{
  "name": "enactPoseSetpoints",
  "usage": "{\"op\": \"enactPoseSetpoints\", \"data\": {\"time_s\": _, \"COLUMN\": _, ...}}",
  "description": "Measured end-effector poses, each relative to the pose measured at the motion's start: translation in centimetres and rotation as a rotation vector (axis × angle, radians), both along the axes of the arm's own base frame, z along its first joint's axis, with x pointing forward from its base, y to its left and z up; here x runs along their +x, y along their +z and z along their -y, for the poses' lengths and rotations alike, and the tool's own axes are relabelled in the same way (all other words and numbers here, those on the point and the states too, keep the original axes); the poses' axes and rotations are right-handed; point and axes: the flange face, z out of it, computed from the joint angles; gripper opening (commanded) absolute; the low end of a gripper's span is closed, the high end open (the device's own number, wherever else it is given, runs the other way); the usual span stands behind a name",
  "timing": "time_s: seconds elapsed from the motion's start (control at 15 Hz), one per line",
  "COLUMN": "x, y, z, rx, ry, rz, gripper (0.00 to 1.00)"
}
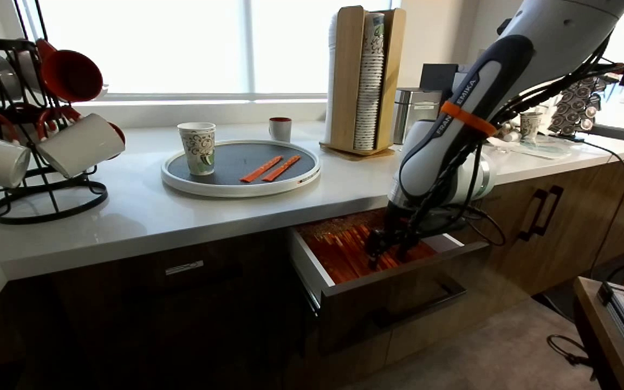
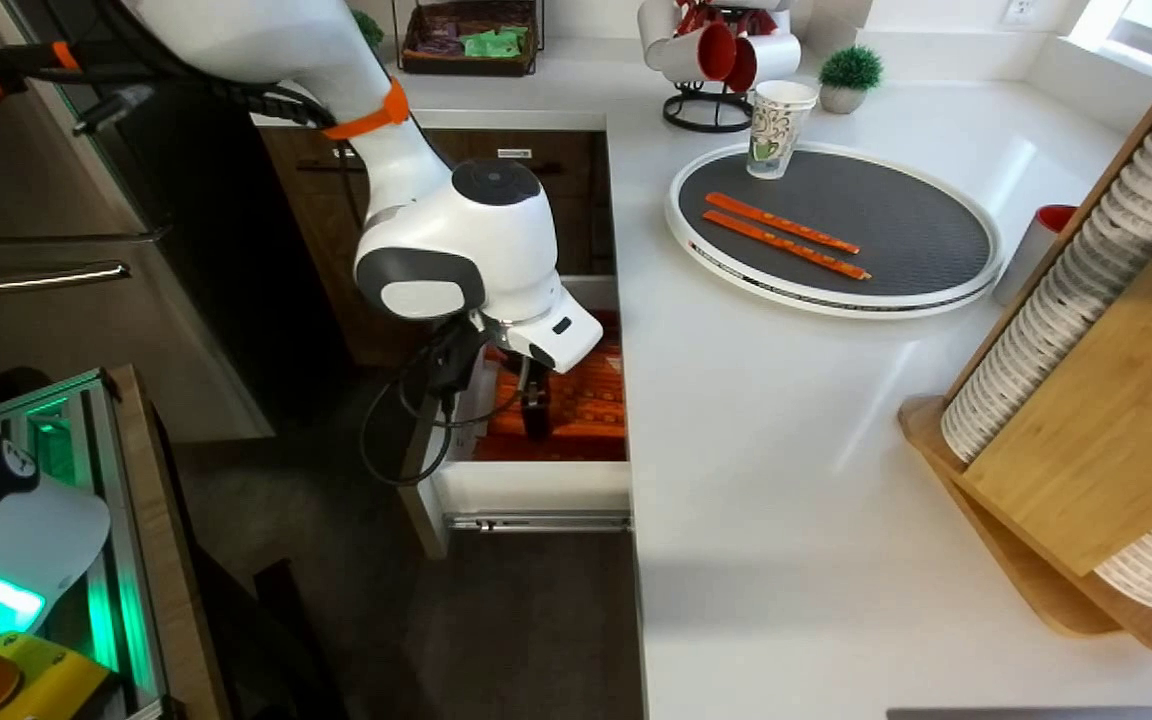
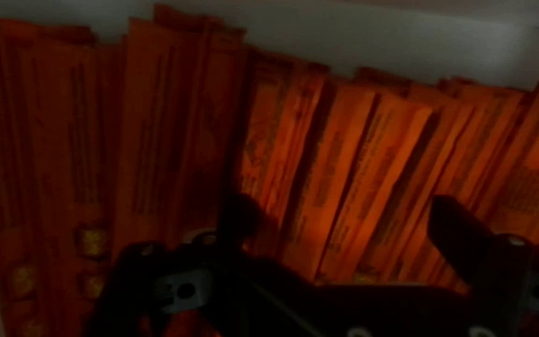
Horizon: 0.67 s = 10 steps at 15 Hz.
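The drawer (image 2: 536, 488) stands extended beneath the counter (image 2: 736, 500) and serves as the reference for all positions. The arm (image 1: 420, 162) reaches down over the drawer. The gripper (image 3: 339, 213) is located within the drawer's opening, directed downward. Its two fingers (image 3: 459, 229) are spread wide apart and grasp no object; contact between the tips and the contents cannot be determined. The orange packets (image 3: 330, 178) lie inside the drawer, side by side, directly below the gripper. They are long, narrow and printed; several are visible in the gap between the fingers in the wrist view.

In an exterior view, a round tray (image 1: 231, 157) sits above and to the left of the drawer. It carries two loose packets (image 1: 261, 168) and an upright patterned paper cup (image 1: 198, 149). A wooden cup dispenser (image 1: 344, 81) stands above the drawer; a mug rack (image 1: 49, 220) stands farther left of it.
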Motion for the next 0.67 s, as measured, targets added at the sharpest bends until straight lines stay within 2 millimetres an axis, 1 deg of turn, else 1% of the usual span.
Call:
{"op": "enactPoseSetpoints", "data": {"time_s": 0.07, "x": -0.02, "y": -0.22, "z": 0.12, "rx": 0.001, "ry": 0.000, "rz": -0.001, "gripper": 0.84}}
{"op": "enactPoseSetpoints", "data": {"time_s": 0.13, "x": -0.05, "y": -0.36, "z": 0.23, "rx": 0.002, "ry": 0.000, "rz": -0.002, "gripper": 0.74}}
{"op": "enactPoseSetpoints", "data": {"time_s": 0.2, "x": -0.07, "y": -0.43, "z": 0.31, "rx": 0.003, "ry": 0.001, "rz": -0.003, "gripper": 0.68}}
{"op": "enactPoseSetpoints", "data": {"time_s": 0.27, "x": -0.05, "y": -0.41, "z": 0.39, "rx": 0.003, "ry": 0.002, "rz": -0.002, "gripper": 0.59}}
{"op": "enactPoseSetpoints", "data": {"time_s": 0.4, "x": 0.10, "y": -0.26, "z": 0.41, "rx": 0.003, "ry": 0.003, "rz": 0.003, "gripper": 0.45}}
{"op": "enactPoseSetpoints", "data": {"time_s": 0.47, "x": 0.14, "y": -0.23, "z": 0.45, "rx": 0.003, "ry": 0.003, "rz": 0.004, "gripper": 0.37}}
{"op": "enactPoseSetpoints", "data": {"time_s": 0.53, "x": 0.21, "y": -0.18, "z": 0.44, "rx": 0.003, "ry": 0.004, "rz": 0.006, "gripper": 0.31}}
{"op": "enactPoseSetpoints", "data": {"time_s": 0.6, "x": 0.30, "y": -0.09, "z": 0.40, "rx": 0.003, "ry": 0.005, "rz": 0.008, "gripper": 0.23}}
{"op": "enactPoseSetpoints", "data": {"time_s": 0.67, "x": 0.34, "y": -0.03, "z": 0.44, "rx": 0.003, "ry": 0.004, "rz": 0.010, "gripper": 0.17}}
